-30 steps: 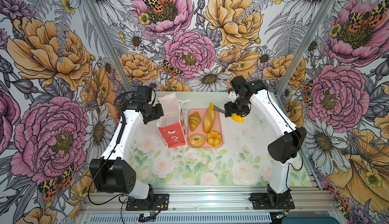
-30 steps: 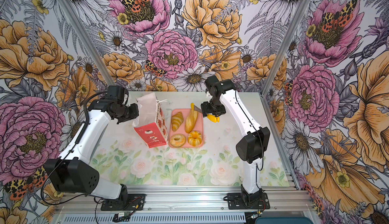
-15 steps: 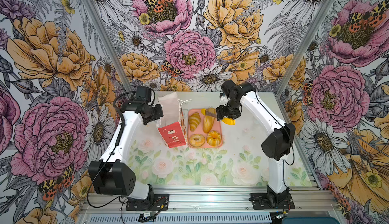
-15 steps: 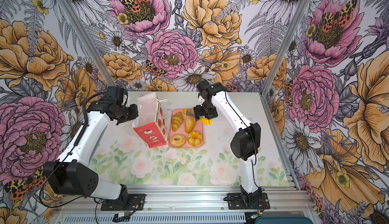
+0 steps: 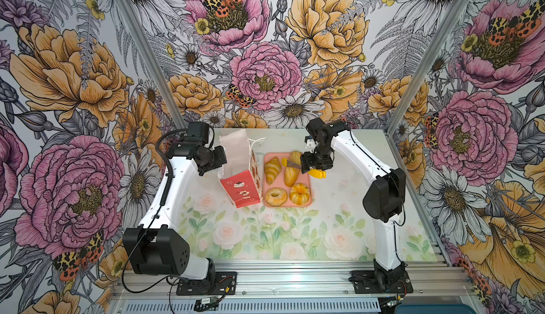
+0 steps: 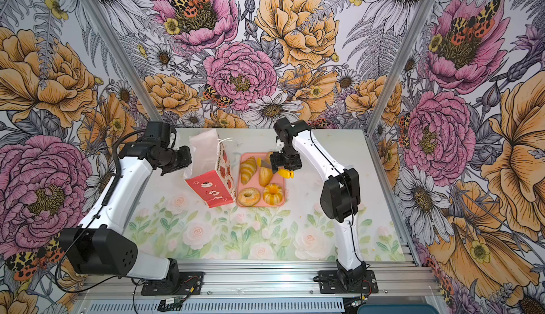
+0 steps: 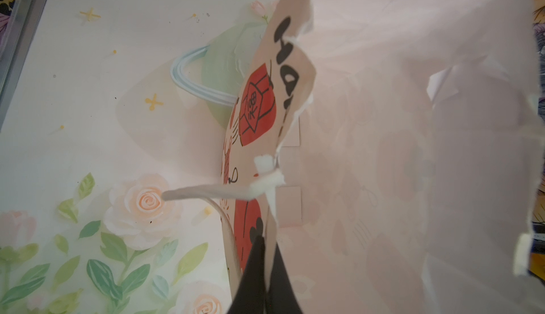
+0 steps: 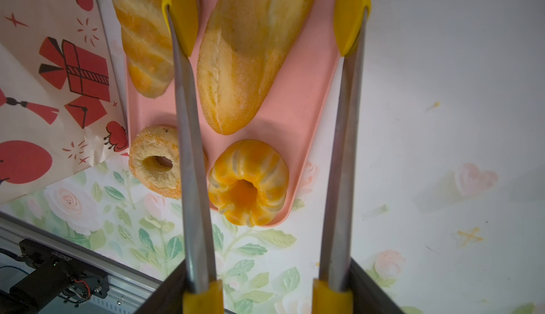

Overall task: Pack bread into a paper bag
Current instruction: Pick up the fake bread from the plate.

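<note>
L claw (image 7: 267,249) pinches bag (image 5: 244,186); tongs (image 8: 191,150) flank loaf (image 8: 241,62).

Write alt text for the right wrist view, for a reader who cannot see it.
Yellow-tipped steel tongs spread open over a pink tray, their tips flanking a long oval loaf. A croissant, a bagel and a fluted ring bun also lie on the tray, with a red-printed white paper bag beside it.
</note>
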You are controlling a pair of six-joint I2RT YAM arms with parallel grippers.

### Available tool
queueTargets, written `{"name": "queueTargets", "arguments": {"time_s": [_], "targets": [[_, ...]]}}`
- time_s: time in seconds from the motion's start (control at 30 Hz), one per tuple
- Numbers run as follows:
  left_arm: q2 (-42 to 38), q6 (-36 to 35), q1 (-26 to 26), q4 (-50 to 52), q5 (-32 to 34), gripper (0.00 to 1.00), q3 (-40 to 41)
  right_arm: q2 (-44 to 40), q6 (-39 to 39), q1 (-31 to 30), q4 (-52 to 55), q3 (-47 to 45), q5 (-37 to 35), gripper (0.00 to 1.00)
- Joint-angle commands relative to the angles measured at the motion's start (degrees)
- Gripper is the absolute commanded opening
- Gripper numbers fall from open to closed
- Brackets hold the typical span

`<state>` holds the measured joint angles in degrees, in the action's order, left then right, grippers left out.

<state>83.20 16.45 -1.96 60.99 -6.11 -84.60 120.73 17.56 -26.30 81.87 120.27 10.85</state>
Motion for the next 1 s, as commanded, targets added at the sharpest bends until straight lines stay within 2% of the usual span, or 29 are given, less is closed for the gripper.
{"name": "queueTargets", "arguments": {"time_s": [0.0, 0.1, 0.3, 0.5, 0.7, 0.97], "targets": [[-1.55, -1.05, 0.73, -0.26, -1.41, 0.0, 1.19, -0.23, 0.62, -0.33, -2.15, -0.29, 1.0, 0.74], [-1.55, -0.8, 0.72, -0.36, -1.38, 0.0, 1.61, -0.57, 0.72, -0.33, -2.45, -1.67, 0.97, 0.72], [-1.62, -0.74, 0.77, -0.27, -1.58, 0.0, 1.84, -0.29, 0.46, -0.41, -2.6, -2.99, 2.72, 0.51], [-1.67, -0.92, 0.73, -0.26, -1.76, 0.0, 2.35, -1.09, 0.83, -0.68, -2.3, -1.15, 1.52, 0.52], [-0.7, -0.92, 0.73, -0.3, -1.96, 0.0, 1.52, -1.97, 0.14, -0.68, 1.23, 8.12, -1.26, 0.53], [1.59, -0.86, 0.2, -0.36, -1.28, 0.0, -1.34, -5.4, -2.82, -1.17, -1.76, 15.4, -2.48, 0.53]]}}
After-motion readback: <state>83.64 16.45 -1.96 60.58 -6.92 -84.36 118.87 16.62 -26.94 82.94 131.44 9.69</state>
